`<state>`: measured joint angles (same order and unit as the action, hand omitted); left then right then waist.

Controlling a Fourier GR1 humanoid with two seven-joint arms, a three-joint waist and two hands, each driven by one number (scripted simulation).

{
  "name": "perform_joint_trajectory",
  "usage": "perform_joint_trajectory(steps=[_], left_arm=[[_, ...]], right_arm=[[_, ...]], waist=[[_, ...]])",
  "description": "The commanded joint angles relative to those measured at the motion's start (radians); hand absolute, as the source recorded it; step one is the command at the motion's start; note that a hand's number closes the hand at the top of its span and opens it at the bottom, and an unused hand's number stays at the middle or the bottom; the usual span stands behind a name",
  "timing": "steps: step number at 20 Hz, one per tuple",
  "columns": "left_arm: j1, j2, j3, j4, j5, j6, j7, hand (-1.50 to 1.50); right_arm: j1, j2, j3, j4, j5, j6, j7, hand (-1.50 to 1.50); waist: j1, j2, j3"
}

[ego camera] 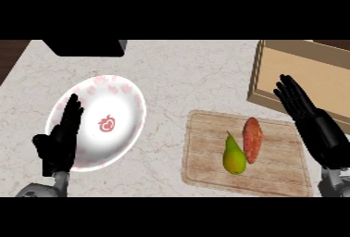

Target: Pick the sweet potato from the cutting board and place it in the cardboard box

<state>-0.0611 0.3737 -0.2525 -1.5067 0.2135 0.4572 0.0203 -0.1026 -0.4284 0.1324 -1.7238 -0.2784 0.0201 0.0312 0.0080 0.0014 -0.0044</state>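
The cardboard box (301,74) is cut off by the right edge and top of the view; its left wall, front wall and part of its pale interior show. A dark object (85,47) at the top left is also cut off, and its identity cannot be determined.

The sweet potato (252,140) lies lengthwise on the cutting board (205,157), touching or just beside a green pear (234,155) on its left; contact between the two cannot be confirmed. The board sits near the box's lower left corner.

The right hand (311,120) is over the board's right edge and the box's front corner, fingers straight and extended, holding nothing. It partly hides that board edge. It is apart from the sweet potato.

The left hand (63,139) rests at the lower left, fingers up and straight, holding nothing, and overlaps the left rim of a white plate (120,106) with red markings.

Open counter (198,74) lies between plate, board and box.
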Motion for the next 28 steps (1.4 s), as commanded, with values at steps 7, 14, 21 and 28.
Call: perform_joint_trajectory(steps=[7, 14, 21, 28], left_arm=[[-0.109, 0.163, -0.07, -0.088, -0.075, -0.232, -0.089, 0.0], [-0.139, 0.186, -0.019, -0.011, -0.03, -0.386, -0.174, 0.0], [-0.158, 0.158, -0.029, -0.02, -0.068, -0.396, -0.146, 0.0], [-0.188, 0.124, -0.036, 0.013, -0.079, -0.406, -0.138, 0.0]], right_arm=[[-0.021, -0.349, -0.257, 0.0, 0.18, -0.018, 0.075, -1.5], [0.152, -0.272, -0.288, -0.01, 0.269, 0.008, -0.221, -1.5], [0.132, -0.414, -0.233, -0.064, 0.402, 0.117, -0.149, -1.5], [0.061, -0.515, -0.037, -0.194, 0.525, 0.284, 0.122, -1.5]], waist=[[-0.076, -0.001, -0.001], [-0.02, 0.0, 0.004], [-0.008, -0.002, 0.003], [0.001, 0.002, 0.003]])
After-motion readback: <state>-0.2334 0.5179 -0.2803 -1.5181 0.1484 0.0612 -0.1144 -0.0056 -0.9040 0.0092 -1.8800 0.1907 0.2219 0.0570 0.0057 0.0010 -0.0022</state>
